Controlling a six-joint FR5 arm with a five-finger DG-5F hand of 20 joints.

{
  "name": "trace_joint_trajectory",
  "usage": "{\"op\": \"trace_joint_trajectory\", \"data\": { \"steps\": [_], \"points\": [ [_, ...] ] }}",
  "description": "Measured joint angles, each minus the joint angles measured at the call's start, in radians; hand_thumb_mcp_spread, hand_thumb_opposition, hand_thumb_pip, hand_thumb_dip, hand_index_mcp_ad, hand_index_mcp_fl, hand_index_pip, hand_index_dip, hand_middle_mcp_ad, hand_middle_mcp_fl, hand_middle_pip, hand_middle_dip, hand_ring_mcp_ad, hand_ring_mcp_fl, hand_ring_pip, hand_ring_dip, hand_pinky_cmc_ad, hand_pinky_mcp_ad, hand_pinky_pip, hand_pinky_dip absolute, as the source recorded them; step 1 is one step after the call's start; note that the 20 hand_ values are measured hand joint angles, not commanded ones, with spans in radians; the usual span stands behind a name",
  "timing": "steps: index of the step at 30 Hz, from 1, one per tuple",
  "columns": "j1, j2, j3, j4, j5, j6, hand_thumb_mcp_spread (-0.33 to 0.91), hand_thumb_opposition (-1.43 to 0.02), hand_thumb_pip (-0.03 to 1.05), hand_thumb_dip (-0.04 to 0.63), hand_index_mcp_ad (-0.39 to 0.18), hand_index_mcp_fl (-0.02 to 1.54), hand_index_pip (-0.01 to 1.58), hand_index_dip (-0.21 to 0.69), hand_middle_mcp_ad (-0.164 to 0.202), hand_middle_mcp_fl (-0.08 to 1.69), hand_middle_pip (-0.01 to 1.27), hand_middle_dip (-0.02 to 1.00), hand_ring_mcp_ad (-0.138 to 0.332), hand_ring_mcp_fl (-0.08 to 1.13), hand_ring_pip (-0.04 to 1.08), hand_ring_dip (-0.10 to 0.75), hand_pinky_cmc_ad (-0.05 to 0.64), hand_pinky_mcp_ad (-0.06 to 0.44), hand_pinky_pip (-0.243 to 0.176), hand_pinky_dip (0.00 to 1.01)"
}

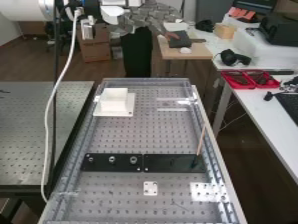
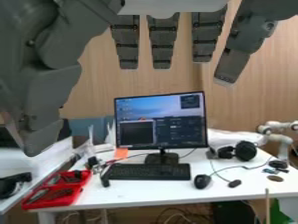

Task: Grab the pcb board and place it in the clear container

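At the high view's upper left hung the lone white arm [image 1: 23,9], its robot hand [image 2: 125,45] open, fingers straight! Down and right, past a white block [image 1: 114,99], lay a dark strip [image 1: 166,164], long axis across the frame; whether that was the PCB board, I couldn't tell. If so, the reach looked set to go lower right.
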Motion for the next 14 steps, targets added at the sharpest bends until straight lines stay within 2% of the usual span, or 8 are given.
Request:
{"op": "trace_joint_trajectory", "data": {
  "steps": [3,14],
  "points": [
    [-0.001,-0.001,0.006,-0.013,-0.009,-0.006,0.26,-0.74,0.46,0.141,-0.073,0.14,0.1,0.148,0.077,0.06,0.14,0.14,0.22,0.01,0.09,0.051,0.379,0.279,-0.093,0.67],
    [-0.004,0.014,0.0,-0.021,-0.003,-0.013,0.26,-0.74,0.46,0.126,-0.073,0.14,0.1,0.152,0.077,0.06,0.14,0.14,0.223,0.01,0.1,0.051,0.379,0.278,-0.096,0.66]
  ]
}}
